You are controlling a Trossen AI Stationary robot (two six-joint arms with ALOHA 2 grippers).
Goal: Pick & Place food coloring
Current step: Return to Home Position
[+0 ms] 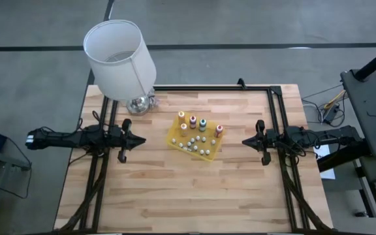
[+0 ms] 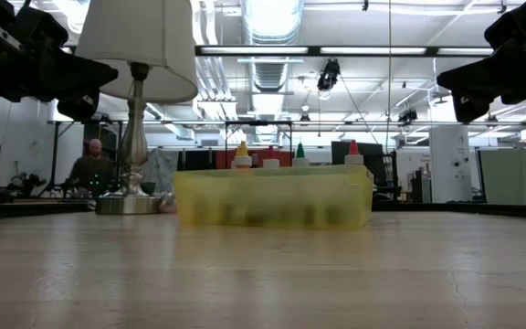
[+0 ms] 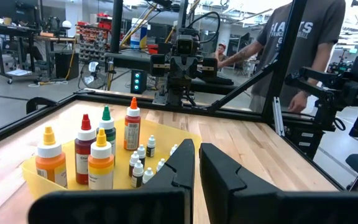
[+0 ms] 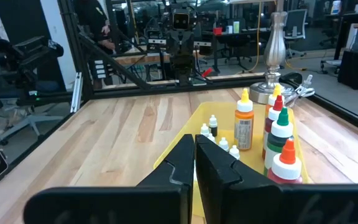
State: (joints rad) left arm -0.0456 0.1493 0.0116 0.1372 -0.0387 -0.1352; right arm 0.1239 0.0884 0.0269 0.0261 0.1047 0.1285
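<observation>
With the left tool (image 1: 142, 140) and right tool (image 1: 245, 141) empty, fingers together, and the translucent yellow plastic tray (image 1: 172, 139) of small food coloring squeeze bottles (image 1: 192, 122) between them, parking likely needs only gentle settling, never an inward swing.

Table (image 1: 194, 189) open either side of central tray (image 1: 173, 139) (bottles (image 1: 192, 122) upright inside); lamp (image 1: 118, 52) obstructs back-left corner.

The right gripper (image 4: 194, 148) has both fingers pressed together, nothing between them. Taking its heading as 12 o'clock, the yellow tray (image 4: 188, 122) lies just ahead toward 1 o'clock on the wooden table (image 4: 123, 118). Tall food coloring bottles (image 4: 243, 127) stand upright inside, with small vials (image 4: 222, 144) beside them. A lamp base (image 4: 271, 74) stands beyond at 1 o'clock. The left arm (image 4: 180, 43) faces from 12 o'clock.
</observation>
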